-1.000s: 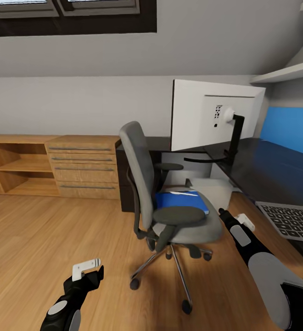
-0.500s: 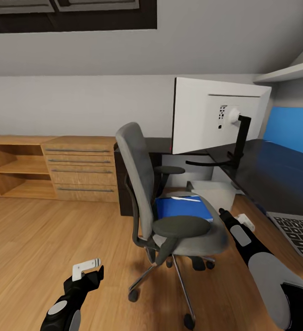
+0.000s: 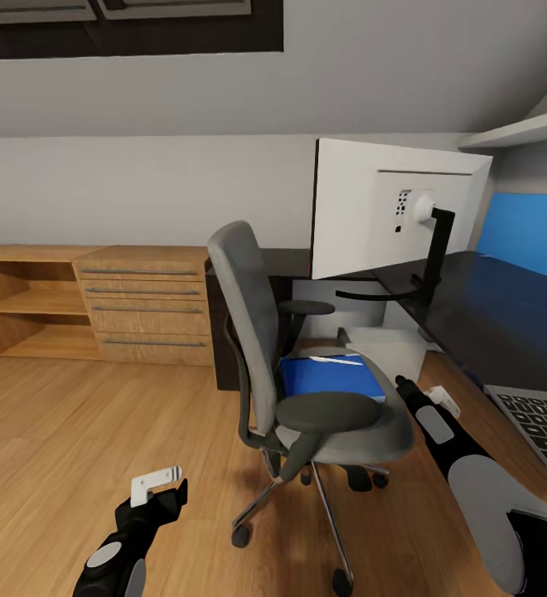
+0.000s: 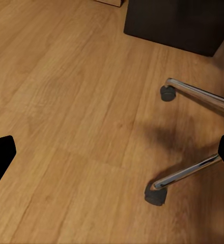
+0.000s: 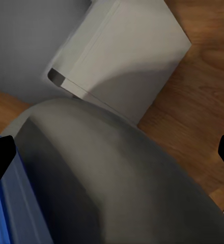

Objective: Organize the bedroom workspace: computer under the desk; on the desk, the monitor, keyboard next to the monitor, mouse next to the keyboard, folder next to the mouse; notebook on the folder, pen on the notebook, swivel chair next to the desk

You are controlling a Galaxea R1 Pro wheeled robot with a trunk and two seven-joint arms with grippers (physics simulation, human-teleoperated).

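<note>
The blue folder (image 3: 331,376) lies flat on the seat of the swivel chair (image 3: 307,365), smooth and bright, with a thin whitish pen (image 3: 336,360) resting across its far edge. The chair is soft grey upholstery with matte black oval armrests, and its chrome star base gleams over black castors on the wood plank floor (image 3: 66,431). Just behind the seat, the light grey computer (image 3: 385,347) sits on the floor below the desk (image 3: 489,307), whose glossy black top runs to a bright blue back panel. On it the monitor (image 3: 389,207) shows its white back, on a black stem. The keyboard (image 3: 543,419) lies at the desk's near edge, silver frame, black keys.

Right gripper (image 3: 441,400) hovers just beside the seat's edge, fingers spread wide and holding nothing; its wrist camera looks down at the curved grey seat (image 5: 117,173), a sliver of blue folder (image 5: 5,213) and the pale tower (image 5: 127,56). Left gripper (image 3: 156,483) hangs low over bare floor, well apart from the chair, jaws wide apart and empty, with two chrome legs and castors (image 4: 155,194) in its camera. Low light-wood cabinets (image 3: 99,303) line the wall.
</note>
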